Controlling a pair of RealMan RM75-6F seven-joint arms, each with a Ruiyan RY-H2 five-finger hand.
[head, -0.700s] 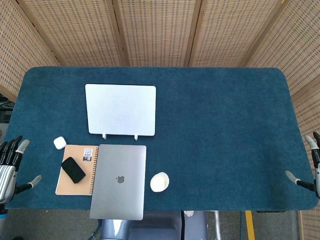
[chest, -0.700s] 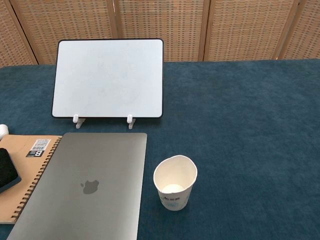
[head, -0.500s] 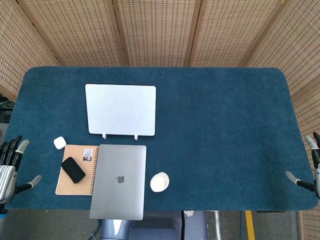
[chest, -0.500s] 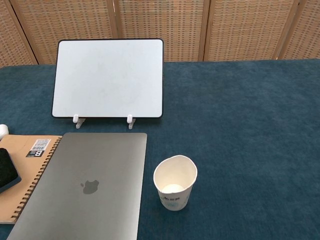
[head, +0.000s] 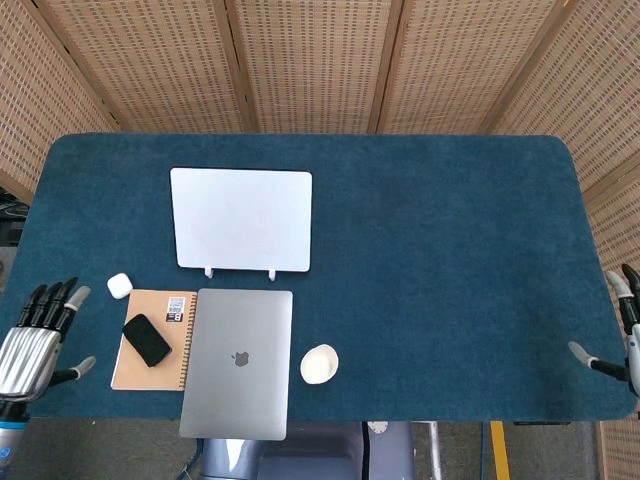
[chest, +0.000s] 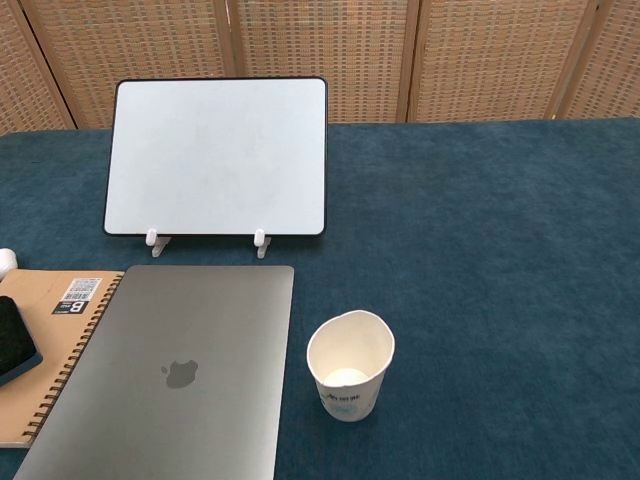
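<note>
My left hand (head: 38, 338) hovers at the table's left front edge, fingers spread, holding nothing; the tan spiral notebook (head: 150, 340) with a black whiteboard eraser on it lies just to its right. My right hand (head: 622, 335) shows only partly at the right frame edge, fingers apart and empty, far from every object. A closed silver laptop (head: 238, 363) (chest: 165, 375) lies at the front, a white paper cup (head: 319, 364) (chest: 349, 365) stands right of it. Neither hand appears in the chest view.
A white board (head: 241, 219) (chest: 217, 158) stands propped on two small feet behind the laptop. A small white case (head: 120, 285) sits beyond the notebook. Blue felt (head: 450, 260) covers the table, and wicker screens (head: 320, 60) close off the back.
My left hand has sunk a little and turned slightly. The right hand has barely shifted. The objects stay where they were.
</note>
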